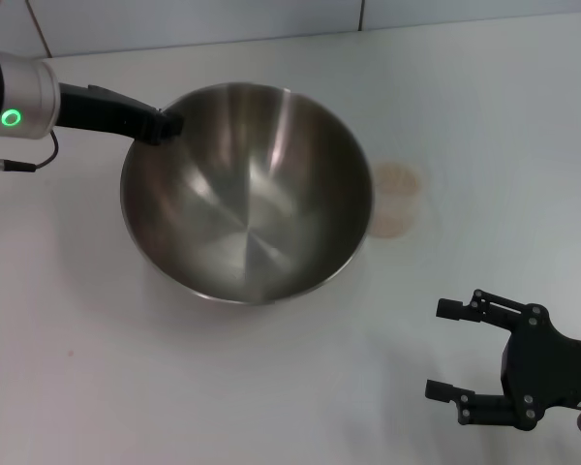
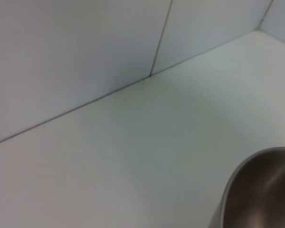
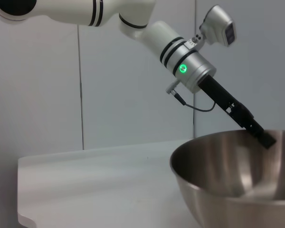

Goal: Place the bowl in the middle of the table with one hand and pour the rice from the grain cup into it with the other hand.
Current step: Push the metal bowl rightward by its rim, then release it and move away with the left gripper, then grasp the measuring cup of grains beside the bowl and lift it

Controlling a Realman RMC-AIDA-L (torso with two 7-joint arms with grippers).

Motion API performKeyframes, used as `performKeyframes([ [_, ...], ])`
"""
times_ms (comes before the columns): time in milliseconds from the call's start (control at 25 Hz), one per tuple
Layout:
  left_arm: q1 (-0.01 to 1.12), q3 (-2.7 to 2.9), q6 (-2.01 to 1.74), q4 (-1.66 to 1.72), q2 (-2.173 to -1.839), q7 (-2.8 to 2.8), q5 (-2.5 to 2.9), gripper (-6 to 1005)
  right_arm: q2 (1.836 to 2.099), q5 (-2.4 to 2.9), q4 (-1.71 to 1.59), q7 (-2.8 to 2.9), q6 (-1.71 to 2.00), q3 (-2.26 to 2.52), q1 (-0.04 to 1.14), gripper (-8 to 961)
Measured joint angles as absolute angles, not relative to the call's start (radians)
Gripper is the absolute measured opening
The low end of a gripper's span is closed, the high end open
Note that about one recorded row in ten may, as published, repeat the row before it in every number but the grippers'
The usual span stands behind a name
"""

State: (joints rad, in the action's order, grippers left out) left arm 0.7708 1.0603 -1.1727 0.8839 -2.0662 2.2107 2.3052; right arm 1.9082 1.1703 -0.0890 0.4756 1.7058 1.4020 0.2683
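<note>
The steel bowl sits near the middle of the white table in the head view. My left gripper is shut on the bowl's far-left rim; the right wrist view shows it clamped on the rim of the bowl. I cannot tell whether the bowl rests on the table or hangs just above it. An edge of the bowl shows in the left wrist view. The translucent grain cup stands just right of the bowl with rice inside. My right gripper is open and empty at the front right.
Pale tiles run along the table's far edge and form the wall behind it. The table's rounded corner shows in the right wrist view. White tabletop lies in front of the bowl and to the right of the cup.
</note>
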Motion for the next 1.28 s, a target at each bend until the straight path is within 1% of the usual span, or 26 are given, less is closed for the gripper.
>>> performKeyframes([
  [360, 0.802, 1.063, -1.104, 0.8, -2.069, 2.149, 2.316, 144, 1.908, 1.17, -0.097, 0.476, 1.702, 1.402, 0.268, 830],
  [680, 0.771, 1.063, -1.113, 0.853, -2.071, 2.064, 2.243, 180, 1.909, 1.17, -0.099, 0.476, 1.701, 1.399, 0.268, 831],
  [760, 0.705, 1.063, -1.175, 0.945, -2.069, 1.958, 2.144, 190, 1.911, 1.17, -0.098, 0.476, 1.7, 1.395, 0.267, 831],
  [840, 0.705, 1.063, -1.175, 0.945, -2.069, 1.958, 2.144, 199, 1.914, 1.164, -0.095, 0.478, 1.7, 1.384, 0.266, 831],
  [880, 0.653, 1.067, -1.207, 1.014, -2.07, 1.906, 2.102, 203, 1.915, 1.16, -0.093, 0.484, 1.697, 1.369, 0.263, 831],
  [920, 0.579, 1.09, -1.259, 1.102, -2.07, 1.823, 2.032, 208, 1.918, 1.159, -0.092, 0.494, 1.691, 1.348, 0.258, 830],
  [960, 0.538, 1.105, -1.287, 1.14, -2.068, 1.783, 1.994, 242, 1.92, 1.158, -0.092, 0.503, 1.682, 1.317, 0.251, 830],
  [1000, 0.49, 1.12, -1.323, 1.179, -2.064, 1.742, 1.958, 277, 1.934, 1.158, -0.095, 0.515, 1.643, 1.22, 0.23, 830],
  [1040, 0.49, 1.12, -1.323, 1.179, -2.064, 1.742, 1.958, 312, 1.934, 1.158, -0.095, 0.515, 1.643, 1.22, 0.23, 830],
  [1080, 0.426, 1.121, -1.376, 1.232, -2.063, 1.691, 1.921, 346, 1.946, 1.158, -0.098, 0.514, 1.614, 1.162, 0.218, 830],
  [1120, 0.426, 1.121, -1.376, 1.232, -2.063, 1.691, 1.921, 381, 1.962, 1.157, -0.107, 0.514, 1.579, 1.089, 0.203, 830],
  [1160, 0.37, 1.116, -1.424, 1.258, -2.063, 1.659, 1.898, 415, 1.981, 1.157, -0.121, 0.51, 1.543, 1.023, 0.191, 830],
  [1280, 0.355, 1.114, -1.439, 1.262, -2.063, 1.65, 1.889, 555, 2.043, 1.162, -0.2, 0.505, 1.423, 0.904, 0.162, 831],
])
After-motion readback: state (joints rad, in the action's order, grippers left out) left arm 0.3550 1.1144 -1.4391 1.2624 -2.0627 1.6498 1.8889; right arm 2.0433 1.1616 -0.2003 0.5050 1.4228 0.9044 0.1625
